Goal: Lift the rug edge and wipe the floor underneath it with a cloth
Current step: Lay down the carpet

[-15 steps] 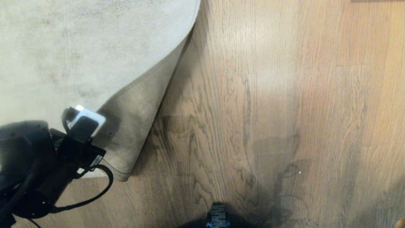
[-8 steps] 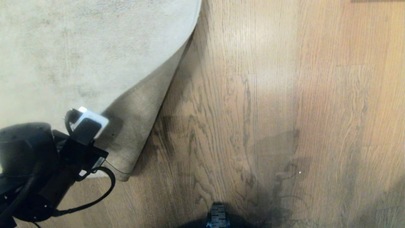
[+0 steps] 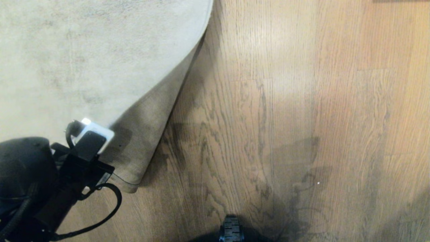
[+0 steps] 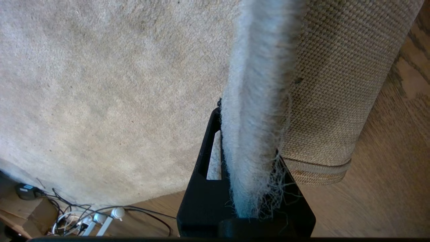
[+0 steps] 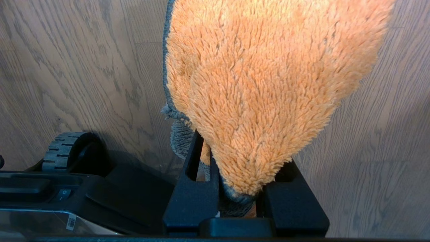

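Slightly lower at the frame's lower left, the left gripper (image 4: 252,174) keeps its fingers clamped on the rug edge (image 3: 147,134), baring floor (image 3: 268,117); the right gripper (image 5: 235,188) pinches the cloth (image 5: 262,84), ready to wipe.

Bare floor (image 3: 285,117) lies open beside the folded-back rug edge (image 3: 147,134) (base wheel (image 3: 231,230) nearby).

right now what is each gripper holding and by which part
Left gripper pinches the grey-beige short-pile rug edge at its folded-up border. Right gripper clamps the fluffy orange cloth by its bunched grey-trimmed end.
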Robot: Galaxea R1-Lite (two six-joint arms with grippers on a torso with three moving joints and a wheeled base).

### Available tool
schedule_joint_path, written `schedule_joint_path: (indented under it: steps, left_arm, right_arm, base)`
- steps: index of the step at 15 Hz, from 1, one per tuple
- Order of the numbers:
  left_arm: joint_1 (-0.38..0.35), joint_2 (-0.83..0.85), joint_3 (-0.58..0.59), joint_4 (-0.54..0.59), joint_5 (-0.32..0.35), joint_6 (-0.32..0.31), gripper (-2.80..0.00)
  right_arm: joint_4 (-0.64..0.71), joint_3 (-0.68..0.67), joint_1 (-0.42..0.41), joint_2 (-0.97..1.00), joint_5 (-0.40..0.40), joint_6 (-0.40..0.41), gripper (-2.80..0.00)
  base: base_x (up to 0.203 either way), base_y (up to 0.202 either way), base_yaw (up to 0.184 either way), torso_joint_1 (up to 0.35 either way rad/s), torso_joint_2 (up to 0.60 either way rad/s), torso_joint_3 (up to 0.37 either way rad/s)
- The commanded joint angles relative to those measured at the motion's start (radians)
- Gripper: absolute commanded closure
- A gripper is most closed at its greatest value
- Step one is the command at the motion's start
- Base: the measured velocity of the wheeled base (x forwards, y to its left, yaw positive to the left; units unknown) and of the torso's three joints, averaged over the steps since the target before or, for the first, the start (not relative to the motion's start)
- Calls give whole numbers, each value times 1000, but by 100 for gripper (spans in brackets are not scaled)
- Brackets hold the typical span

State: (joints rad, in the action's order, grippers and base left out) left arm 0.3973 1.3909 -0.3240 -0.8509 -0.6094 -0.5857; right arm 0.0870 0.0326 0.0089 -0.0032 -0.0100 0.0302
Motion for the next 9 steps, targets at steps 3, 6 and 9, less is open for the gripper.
schedule_joint_path:
  steps: [3, 6, 9]
  left_arm:
    - [11, -3, -7, -7, -1, 13, 0]
    - [23, -19, -1, -5, -3, 42, 0]
    - [23, -39, 15, 4, -4, 81, 0]
  right_arm:
    - [0, 0, 0, 3, -1, 0, 0]
    - [0, 0, 0, 3, -1, 0, 0]
    - [0, 0, 0, 3, -1, 0, 0]
  base:
    - [0, 0, 0, 0, 0, 0]
    - [0, 0, 0, 0, 0, 0]
    - [0, 0, 0, 0, 0, 0]
